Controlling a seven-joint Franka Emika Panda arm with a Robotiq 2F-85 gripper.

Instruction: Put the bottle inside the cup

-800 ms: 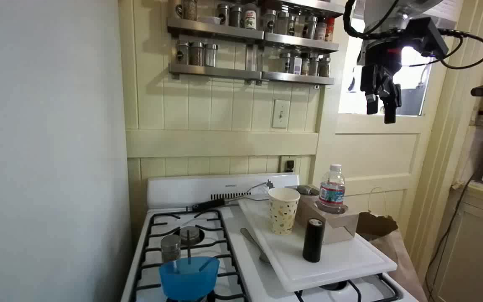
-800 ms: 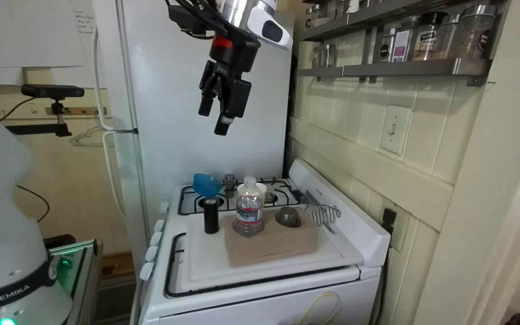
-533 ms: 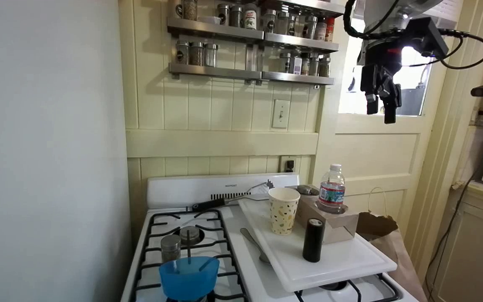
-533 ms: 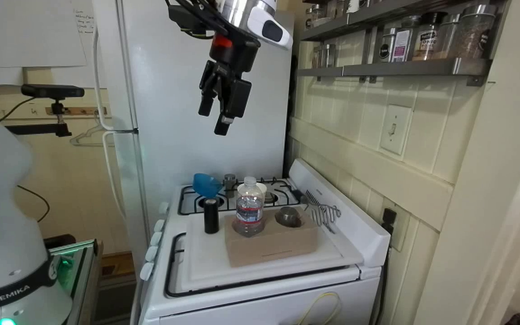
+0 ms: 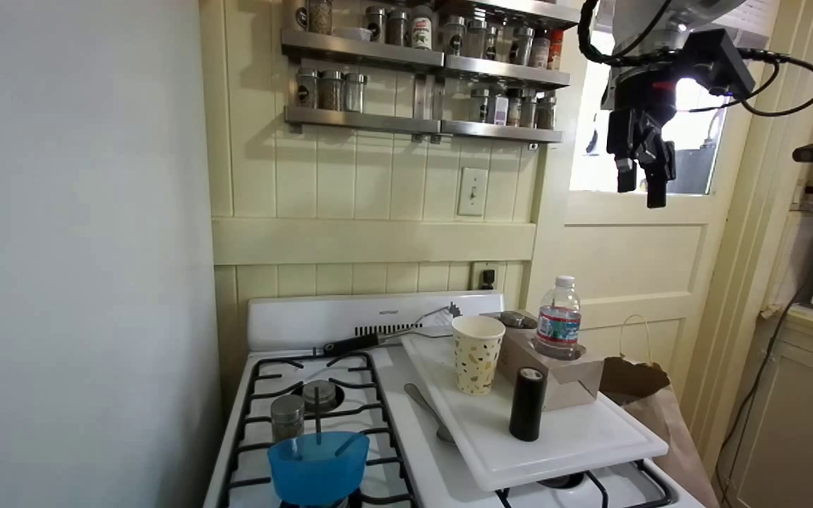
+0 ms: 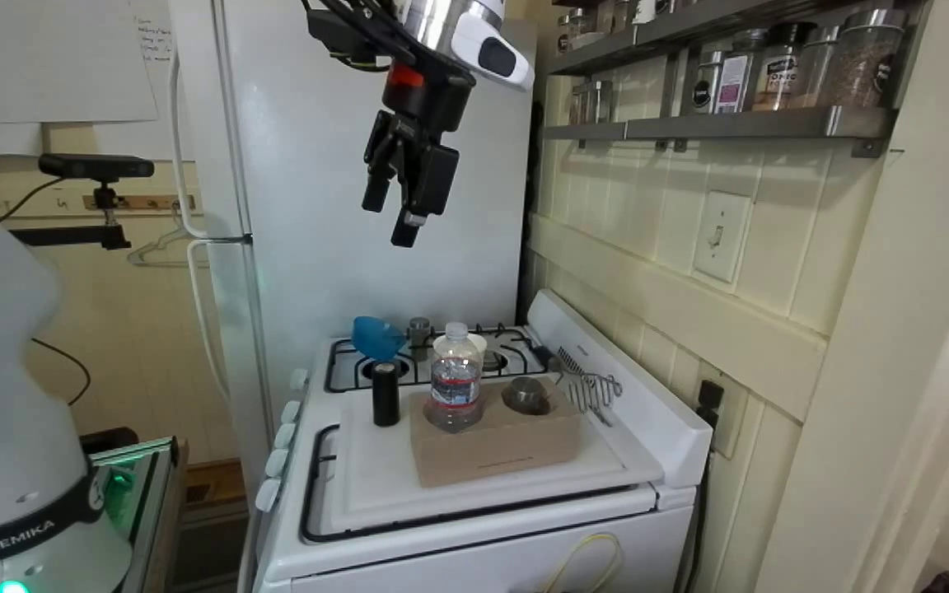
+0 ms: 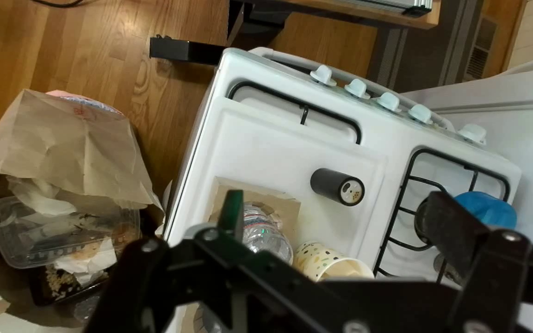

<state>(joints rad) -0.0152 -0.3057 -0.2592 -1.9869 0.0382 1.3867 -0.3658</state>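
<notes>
Stovetop (image 5: pixel 394 374) supports cutting board (image 5: pixel 583 437). Bottle (image 5: pixel 559 323) stands in cardboard box (image 5: pixel 577 385) opening; cup (image 5: pixel 476 361) upright beside box. Gripper (image 5: pixel 641 188) hangs above, jaws spread.

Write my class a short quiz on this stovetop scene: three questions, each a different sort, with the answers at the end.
1. True or false: the black shaker stands upright on the white board.
2. Which of these supports the water bottle?
a) the blue container
b) the cardboard box
c) the paper bag
3. Short answer: is the gripper open or shut, and is the water bottle inside the cup?

Key:
1. True
2. b
3. Open; no, the water bottle is outside the cup.
</notes>
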